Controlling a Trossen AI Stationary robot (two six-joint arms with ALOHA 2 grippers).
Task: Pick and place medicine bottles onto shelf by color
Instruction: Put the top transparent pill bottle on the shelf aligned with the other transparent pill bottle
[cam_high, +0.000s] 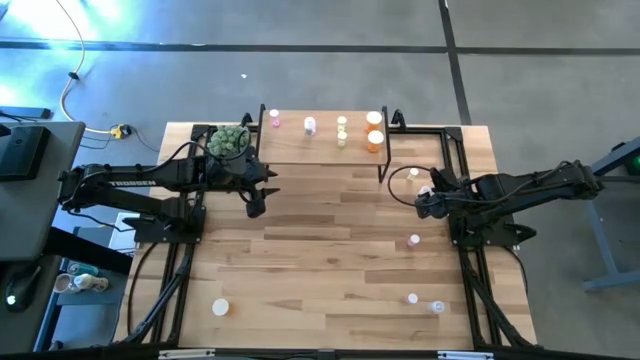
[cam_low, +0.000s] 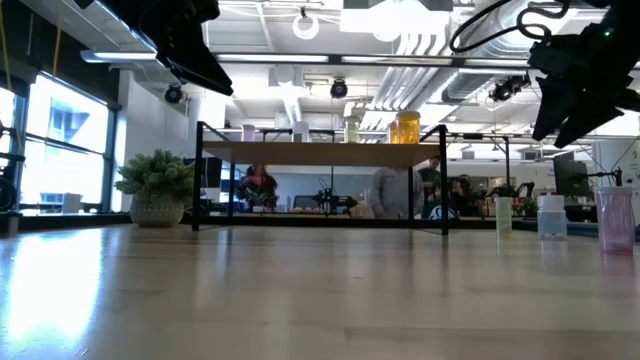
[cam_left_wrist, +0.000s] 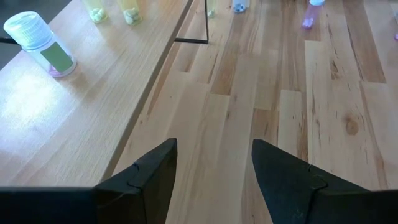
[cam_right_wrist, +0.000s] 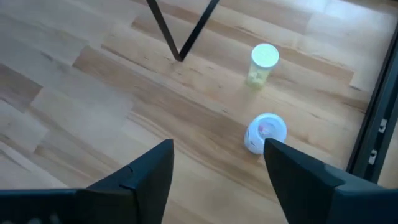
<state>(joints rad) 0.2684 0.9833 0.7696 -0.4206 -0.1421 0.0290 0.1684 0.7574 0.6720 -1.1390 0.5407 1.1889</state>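
- The right gripper (cam_right_wrist: 214, 180) hangs over the table just off the shelf's (cam_high: 320, 150) right leg, fingers spread with nothing between them.
- Two bottles stand on the wooden tabletop (cam_right_wrist: 74, 106) just ahead of it: a whitish medicine bottle (cam_right_wrist: 265, 132) nearest, close to one fingertip, and a yellow-green medicine bottle (cam_right_wrist: 262, 63) a little beyond, nearer the shelf leg.
- Both stand upright, long axis vertical, so the wrist view looks down on their white caps; a grasp would likely come from above or across the sides.
- The whitish bottle sits slightly off the gap between the fingers, so a small sideways shift looks necessary before closing.
- The left gripper (cam_left_wrist: 214, 171) waits by the shelf's left end, fingers apart and empty, far from these two; the right arm is clearly nearer.
- On the shelf stand a pink bottle (cam_high: 274, 119), a whitish one, yellow-green ones and orange bottles (cam_high: 374, 130).
- The bottles are small, smooth tinted cylinders with ribbed white caps; the shelf top is pale wood on thin black legs.
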